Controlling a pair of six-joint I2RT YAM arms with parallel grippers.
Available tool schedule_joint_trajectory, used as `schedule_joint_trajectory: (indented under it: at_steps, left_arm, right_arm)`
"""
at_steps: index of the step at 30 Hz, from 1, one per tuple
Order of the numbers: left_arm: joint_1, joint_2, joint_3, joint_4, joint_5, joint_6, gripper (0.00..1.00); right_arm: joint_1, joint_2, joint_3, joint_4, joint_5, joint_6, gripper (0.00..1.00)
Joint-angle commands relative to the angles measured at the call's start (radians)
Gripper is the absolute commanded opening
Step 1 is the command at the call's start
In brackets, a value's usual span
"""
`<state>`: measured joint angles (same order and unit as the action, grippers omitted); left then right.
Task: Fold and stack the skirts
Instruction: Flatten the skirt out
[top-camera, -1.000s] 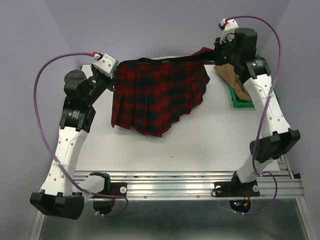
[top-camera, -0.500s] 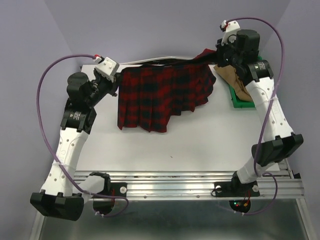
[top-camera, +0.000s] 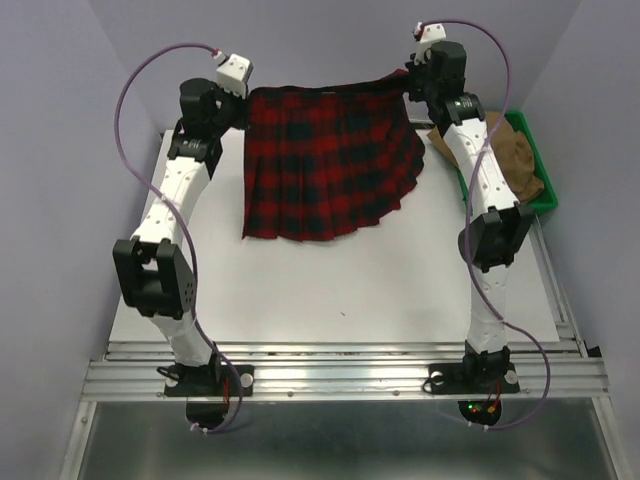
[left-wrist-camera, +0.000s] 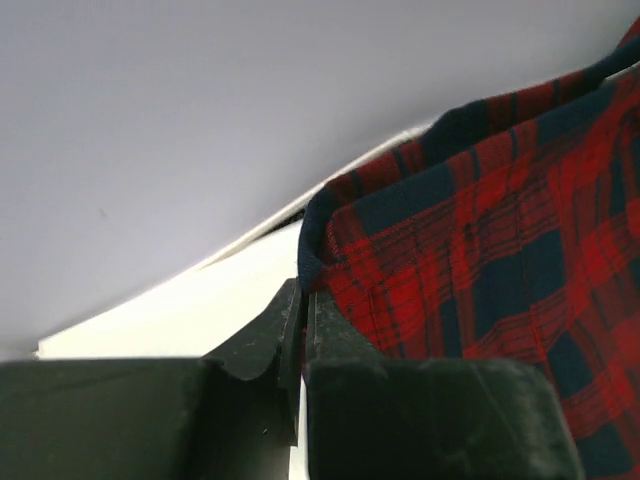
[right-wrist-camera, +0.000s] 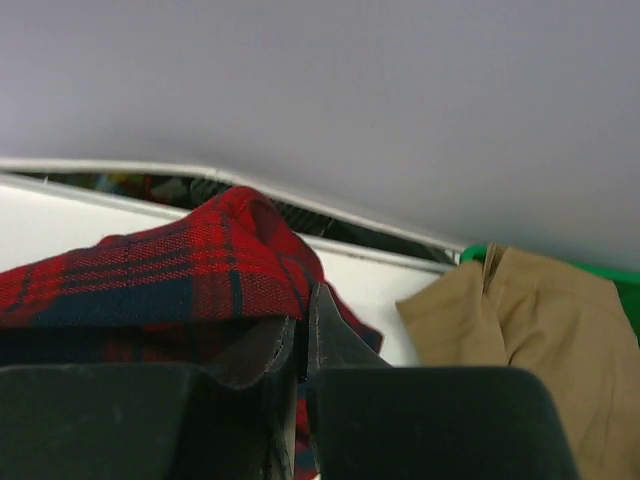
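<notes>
White table (top-camera: 330, 290), bare across its near half. Beyond it, the red skirt (top-camera: 330, 165) is spread to full width, pleats fanning toward the viewer. Its hem appears to rest on the table and its waistband is raised along the far edge. The left gripper (top-camera: 246, 103) is clamped on the waistband's left corner; in the left wrist view its jaws meet on the dark edge of the cloth. The right gripper (top-camera: 408, 88) is clamped on the right corner, where plaid cloth bunches over its closed jaws in the right wrist view. At far right, the tan skirt (top-camera: 510, 160) lies crumpled in the green tray (top-camera: 548, 195), apart from both grippers.

Progress, as judged: early. The red skirt is opened out between the arms but shows no fold, the tan skirt sits unhandled in the tray, and no stack exists. Remaining: lay down and fold the red skirt, fetch and fold the tan skirt, and set one upon the other.
</notes>
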<state>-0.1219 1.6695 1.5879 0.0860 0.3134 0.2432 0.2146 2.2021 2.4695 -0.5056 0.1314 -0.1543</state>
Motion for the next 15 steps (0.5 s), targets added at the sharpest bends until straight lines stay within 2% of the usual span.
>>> schedule_joint_trajectory:
  at_steps: [1,2,5,8,9,10,12,13,14,15]
  left_arm:
    - [0.074,0.083,0.332,0.133,-0.128,0.007,0.0]
    - [0.085,0.105,0.419,0.136,-0.129,0.005,0.0]
    - [0.103,0.144,0.5,0.175,-0.126,-0.004,0.0]
    - [0.113,0.115,0.466,0.225,-0.068,-0.01,0.0]
    - [0.113,0.098,0.396,0.23,-0.053,-0.001,0.0]
    - [0.113,0.058,0.341,0.248,-0.036,0.025,0.0]
    - [0.113,0.006,0.134,0.293,0.033,0.083,0.0]
    - [0.114,-0.045,0.05,0.313,0.073,0.141,0.0]
    - [0.113,-0.063,-0.1,0.334,0.076,0.16,0.0]
    - [0.113,-0.086,-0.164,0.365,0.076,0.171,0.0]
  right_arm:
    - [-0.063,-0.027,0.082,0.365,0.191,-0.045,0.01]
    - [-0.063,-0.047,0.053,0.412,0.183,-0.041,0.01]
    - [-0.063,-0.074,0.046,0.495,0.16,0.01,0.01]
    - [-0.063,-0.145,-0.032,0.501,0.108,0.055,0.01]
    - [-0.063,-0.172,-0.081,0.524,0.052,0.059,0.01]
    - [-0.063,-0.233,-0.219,0.545,0.027,0.056,0.01]
    - [-0.063,-0.292,-0.381,0.591,-0.05,0.02,0.02]
    - [-0.063,-0.33,-0.541,0.61,-0.076,0.003,0.03]
    - [-0.063,-0.343,-0.619,0.624,-0.105,-0.016,0.03]
    - [-0.063,-0.352,-0.695,0.654,-0.168,-0.054,0.03]
